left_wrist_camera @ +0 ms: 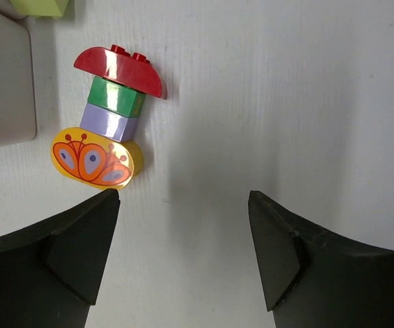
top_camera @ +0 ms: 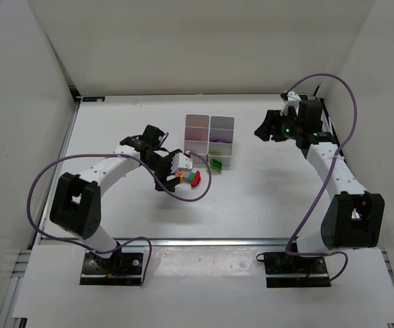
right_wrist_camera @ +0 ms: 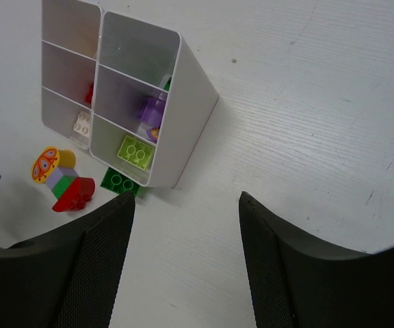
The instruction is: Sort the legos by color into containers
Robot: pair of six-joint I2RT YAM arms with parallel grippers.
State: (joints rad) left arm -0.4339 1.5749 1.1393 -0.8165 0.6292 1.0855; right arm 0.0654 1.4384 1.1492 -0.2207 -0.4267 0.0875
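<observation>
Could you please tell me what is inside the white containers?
Seen from the right wrist, the containers hold a lime brick, a purple piece, a red piece and a white brick in separate cells. The far cells' floors are mostly hidden by walls.

table (top_camera: 265, 205): white, faint wood grain | walls (top_camera: 183, 48): plain white, three sides | metal rail (top_camera: 204, 242): near edge

The left arm (top_camera: 108, 167) and right arm (top_camera: 337, 174) are white tubes with black joints and black jaws, on black base plates (top_camera: 112, 268). A purple cable (top_camera: 33, 191) loops along each.
</observation>
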